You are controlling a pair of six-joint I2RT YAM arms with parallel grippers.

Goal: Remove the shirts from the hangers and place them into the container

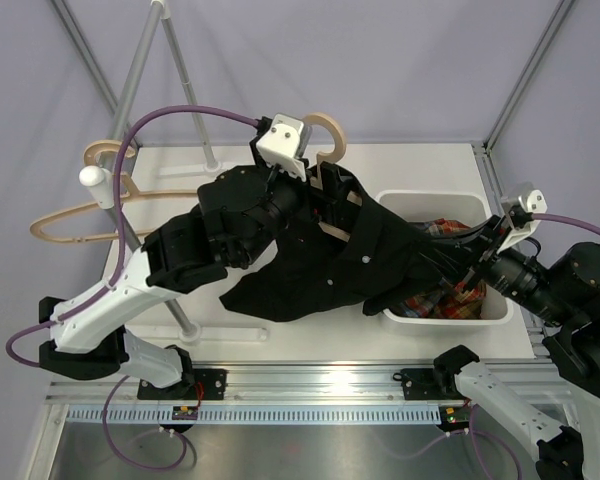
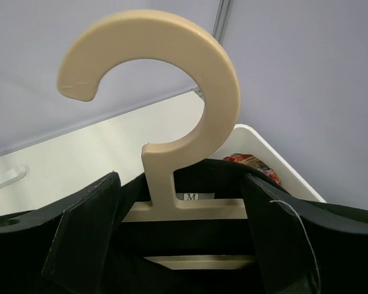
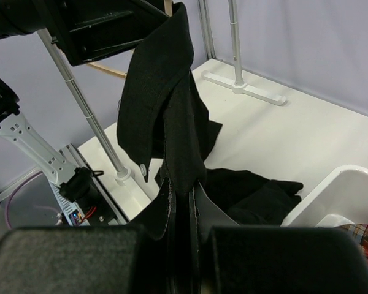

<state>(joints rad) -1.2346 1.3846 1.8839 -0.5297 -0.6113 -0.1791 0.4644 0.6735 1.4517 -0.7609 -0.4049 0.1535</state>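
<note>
Pinching a fold of the black shirt [image 1: 320, 270], the right gripper [image 3: 183, 205] has its jaws drawn narrow on the cloth. The right wrist view shows the fabric rising out from between the two fingers [image 3: 67, 257] and running up and to the left. This gripper sits over the near left part of the container [image 1: 420, 198], the white basket on the right side of the table [image 1: 430, 165]. The plaid shirt [image 1: 450, 298] lies bunched inside it. The black shirt is draped from its hanger [image 2: 172, 92], left of the basket, through the air to the right gripper, and part of it spills onto the table. The shirt's collar wraps the hanger's neck, with the round wooden hook standing clear above it. The left gripper [image 1: 318, 192] is at that hanger's neck, on its left. From above the wrist hides the fingers, but in the left wrist view they are the dark shapes either side of the neck, and the jaws stand wide open, not closed on the wood. A second hanger [image 1: 75, 215] hangs bare at the far left on the grey rack [image 1: 185, 80].
</note>
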